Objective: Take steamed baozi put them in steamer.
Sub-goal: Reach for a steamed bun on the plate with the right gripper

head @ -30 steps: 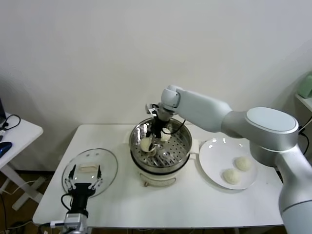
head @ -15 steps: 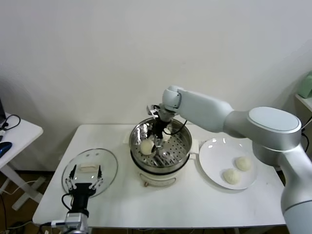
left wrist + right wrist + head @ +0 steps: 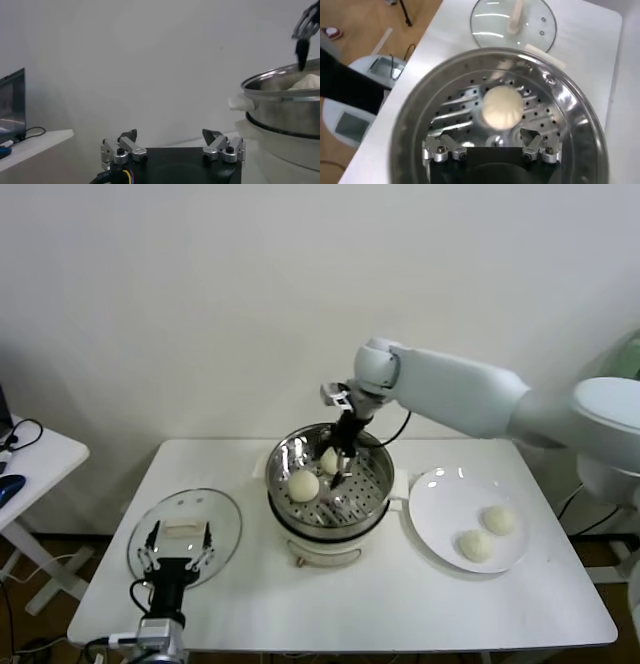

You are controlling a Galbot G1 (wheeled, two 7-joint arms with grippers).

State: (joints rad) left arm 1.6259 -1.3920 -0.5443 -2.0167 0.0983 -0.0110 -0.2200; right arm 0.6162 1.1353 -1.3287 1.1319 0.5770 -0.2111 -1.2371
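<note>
The shiny steamer stands mid-table on its white base. Two steamed baozi lie on its perforated floor, one at the left and one farther back. My right gripper hangs open just above the basket, next to the rear bun and holding nothing. In the right wrist view a baozi lies free on the steamer floor ahead of the open gripper. Two more baozi rest on the white plate. My left gripper waits open at the table's front left.
A round glass lid lies flat on the table left of the steamer, just beyond the left gripper. In the left wrist view the steamer fills the side, with the right arm's fingers above its rim. A side table stands far left.
My right gripper opened and let a baozi go onto the steamer floor, then rose and drew back to the right. The left arm has not moved.
</note>
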